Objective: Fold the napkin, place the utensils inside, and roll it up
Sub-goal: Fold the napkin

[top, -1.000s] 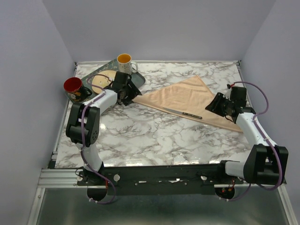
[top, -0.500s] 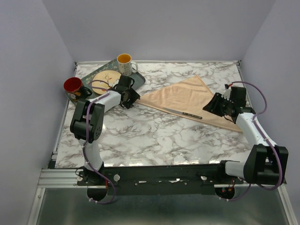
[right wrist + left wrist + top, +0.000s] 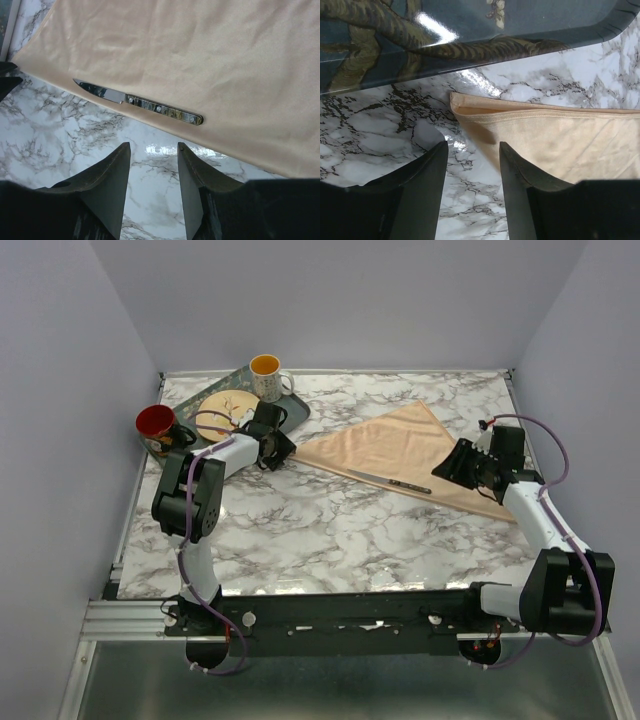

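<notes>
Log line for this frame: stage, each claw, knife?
stage: napkin folded triangular, unrolled | knife: lying on napkin's near edge | left claw: open at napkin's left corner | right claw: open near knife

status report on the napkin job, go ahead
Both open: left tool at napkin corner, right tool above knife. Blade rests along napkin edge. Nearby: tray, just past corner.
</notes>
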Tool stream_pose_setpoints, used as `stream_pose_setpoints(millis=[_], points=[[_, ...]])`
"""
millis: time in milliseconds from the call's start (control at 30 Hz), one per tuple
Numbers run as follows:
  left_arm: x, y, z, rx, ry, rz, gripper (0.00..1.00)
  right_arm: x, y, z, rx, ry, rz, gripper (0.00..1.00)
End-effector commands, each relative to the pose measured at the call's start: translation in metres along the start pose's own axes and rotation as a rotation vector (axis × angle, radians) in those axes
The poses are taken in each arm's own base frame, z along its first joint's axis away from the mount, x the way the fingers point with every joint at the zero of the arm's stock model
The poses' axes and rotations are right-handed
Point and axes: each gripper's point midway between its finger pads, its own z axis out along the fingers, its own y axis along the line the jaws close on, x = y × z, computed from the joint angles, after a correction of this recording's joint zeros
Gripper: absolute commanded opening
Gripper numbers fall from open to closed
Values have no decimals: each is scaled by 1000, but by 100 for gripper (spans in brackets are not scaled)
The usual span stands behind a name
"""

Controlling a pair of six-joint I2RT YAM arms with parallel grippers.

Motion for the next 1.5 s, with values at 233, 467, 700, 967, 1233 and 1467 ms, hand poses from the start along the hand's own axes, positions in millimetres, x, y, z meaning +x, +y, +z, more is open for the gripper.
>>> stream_pose_setpoints(millis=[233,467,700,967,1233,1467], points=[[-11,11,17,-39,-66,33,47,-3,4,-4,-26,-23,-28,51],[-14,14,19,-39,-83,49,37,0,3,-4,-27,-21,-31,51],[-18,12,20,-25,-106,76,17,1,3,-4,-30,-21,-36,52],[-21,-19,6,14,-149,195,0,-1,-1,-4,2,-30,-33,53],[18,-75,-41,102,-200,404,0,0,-2,-12,37,-44,28,53],[86,-146,-81,259,-154,607,0,-1,-38,-20,263,-25,120,52]])
